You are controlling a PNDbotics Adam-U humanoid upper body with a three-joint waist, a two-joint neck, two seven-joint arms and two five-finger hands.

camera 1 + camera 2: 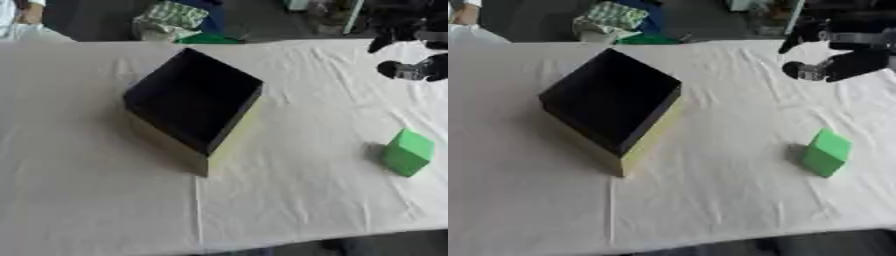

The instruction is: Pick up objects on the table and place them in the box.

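Looking down at your setup, the biggest thing is the worktop (289, 200), covered in a wrinkled white cloth. Next is the open square box (194, 102) with the black inside and pale yellowish outer walls, sitting left of centre, turned so one corner points toward you. Nothing shows inside it from here, just dark.

Then there's your right robot hand (833, 62), black, up in the far right corner above the cloth. It's got nothing in it, but I honestly can't tell how far the fingers are spread. The left robot hand doesn't show in either view.

Smallest is the bright green block (826, 152), a little boxy thing resting on the cloth at the right side, well apart from the box. It stands a bit taller than wide, tilted slightly in the picture.

What matters for you: the block lies almost straight toward you from the right robot hand, nearer the worktop's front edge. So I'd say the right arm is the obvious pick, then carry it left to the box.
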